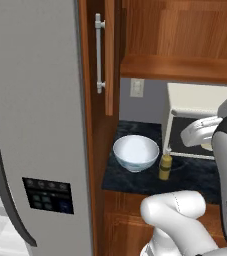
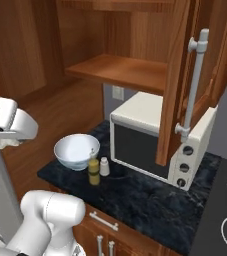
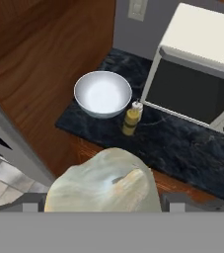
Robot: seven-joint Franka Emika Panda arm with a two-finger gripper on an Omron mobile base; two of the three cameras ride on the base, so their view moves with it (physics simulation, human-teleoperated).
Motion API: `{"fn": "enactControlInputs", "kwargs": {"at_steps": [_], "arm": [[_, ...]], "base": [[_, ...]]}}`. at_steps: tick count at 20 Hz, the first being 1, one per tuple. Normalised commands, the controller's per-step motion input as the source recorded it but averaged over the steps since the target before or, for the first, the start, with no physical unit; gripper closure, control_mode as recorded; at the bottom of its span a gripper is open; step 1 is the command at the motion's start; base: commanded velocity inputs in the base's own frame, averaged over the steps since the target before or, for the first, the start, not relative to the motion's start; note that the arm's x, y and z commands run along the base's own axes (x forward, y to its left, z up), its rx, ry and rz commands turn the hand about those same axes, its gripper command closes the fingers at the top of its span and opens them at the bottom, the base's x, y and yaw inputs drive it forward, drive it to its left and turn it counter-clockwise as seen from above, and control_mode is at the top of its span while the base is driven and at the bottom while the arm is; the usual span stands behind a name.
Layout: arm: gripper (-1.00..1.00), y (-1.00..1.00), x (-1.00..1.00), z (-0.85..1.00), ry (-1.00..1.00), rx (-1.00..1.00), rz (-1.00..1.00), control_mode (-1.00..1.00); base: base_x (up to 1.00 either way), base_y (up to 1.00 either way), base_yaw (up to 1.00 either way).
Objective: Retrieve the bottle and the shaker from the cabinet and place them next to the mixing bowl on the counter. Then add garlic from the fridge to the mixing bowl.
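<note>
Near the counter's left edge the bowl point(image 3: 102, 93) stands, bottle point(image 3: 130, 121) and shaker point(image 2: 104, 166) just beside it. Garlic point(image 3: 103, 183) is pinched in the widely spread jaws, above the front edge. It should be carried squarely over the bowl and lowered before release

Bowl point(image 3: 102, 93) open from above; bottle point(image 3: 130, 121) just right; open cabinet door point(image 2: 177, 85) overhangs microwave point(image 2: 150, 137).

I see a dark stone counter point(image 2: 150, 200) under wood cabinets point(image 2: 130, 70) — two doors point(image 1: 109, 55) open. A white microwave point(image 2: 155, 137) sits against the grey wall point(image 1: 147, 102) — a steel fridge point(image 1: 35, 125) stands left.
</note>
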Motion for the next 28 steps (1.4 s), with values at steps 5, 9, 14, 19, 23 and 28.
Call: {"fn": "enactControlInputs", "kwargs": {"at_steps": [5, 9, 14, 19, 23, 28], "arm": [[1.00, 0.00, 0.00, 0.00, 0.00, 0.00, 0.00, 1.00], [1.00, 0.00, 0.00, 0.00, 0.00, 0.00, 0.00, 1.00], [1.00, 0.00, 0.00, 0.00, 0.00, 0.00, 0.00, 1.00], [1.00, 0.00, 0.01, 0.00, 0.00, 0.00, 0.00, -1.00], [1.00, -0.03, 0.63, 0.00, 0.07, 0.00, 0.07, -1.00], [1.00, -0.08, 0.68, 0.00, 0.12, 0.00, 0.18, -1.00]], "base": [[0.45, -0.41, 0.11], [0.00, 0.00, 0.00], [0.00, 0.00, 0.00], [0.00, 0.00, 0.00], [0.00, 0.00, 0.00], [0.00, 0.00, 0.00]]}}
